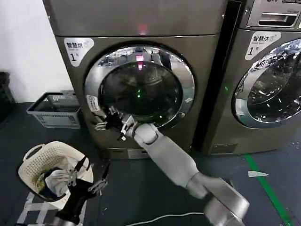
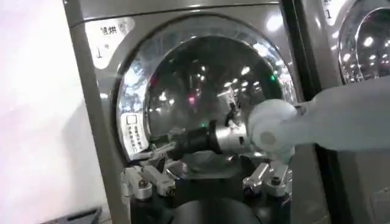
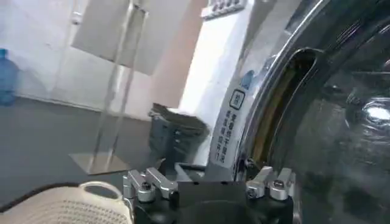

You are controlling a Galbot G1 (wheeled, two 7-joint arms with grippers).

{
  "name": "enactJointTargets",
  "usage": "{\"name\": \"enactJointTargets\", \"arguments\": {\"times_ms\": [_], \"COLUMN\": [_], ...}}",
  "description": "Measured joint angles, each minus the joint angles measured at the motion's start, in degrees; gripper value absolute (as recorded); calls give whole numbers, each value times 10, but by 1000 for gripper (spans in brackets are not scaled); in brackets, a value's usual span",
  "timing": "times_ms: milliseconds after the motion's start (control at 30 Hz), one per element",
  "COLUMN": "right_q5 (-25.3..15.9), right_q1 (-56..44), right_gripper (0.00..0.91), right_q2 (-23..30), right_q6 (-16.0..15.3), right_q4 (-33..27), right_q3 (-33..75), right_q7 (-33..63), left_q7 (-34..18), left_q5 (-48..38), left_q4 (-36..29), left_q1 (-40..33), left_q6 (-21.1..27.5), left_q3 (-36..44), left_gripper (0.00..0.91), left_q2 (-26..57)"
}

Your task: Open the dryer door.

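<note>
Two arms in play, but only your right tool (image 1: pixel 113 123) is doing anything: it's up at the lower-left edge of the dryer door (image 1: pixel 139 87), fingers spread and not clamped on anything yet, right beside the white sticker (image 1: pixel 93 102) on the chrome ring. From the right wrist view you can see the recess in the ring (image 3: pixel 286 103) just ahead of the fingertips (image 3: pixel 268 182), so I'd say you're at the reach-in stage. Door looks flush with the dryer front, so the pull is all left to do. Your left tool (image 1: pixel 87 176) is parked low over the laundry basket (image 1: pixel 35 157), spread wide, holding nothing.
</note>
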Motion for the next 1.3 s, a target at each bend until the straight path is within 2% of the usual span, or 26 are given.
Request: {"name": "enactJointTargets", "arguments": {"times_ms": [267, 433, 667, 933, 1300], "right_q5": [50, 84, 122, 183, 221], "right_q1": [-12, -19, -21, -15, -21], "right_gripper": [907, 907, 907, 907, 907], "right_q2": [-43, -76, -108, -139, -199], "right_q6": [5, 5, 24, 63, 65], "right_q4": [47, 87, 122, 123, 157], "right_q3": [-20, -33, -44, -40, -25], "right_q7": [-60, -95, -149, -284, -440], "left_q7": [0, 11, 32, 48, 78], "left_q5": [-21, -75, -118, -163, -199], "left_q4": [3, 17, 52, 99, 144], "left_q1": [-11, -28, -62, -100, -137], "left_q6": [2, 3, -12, -5, -5], "left_q3": [-16, -44, -100, -147, -160], "left_gripper": [907, 907, 907, 907, 907], "left_q2": [9, 25, 57, 91, 128]}}
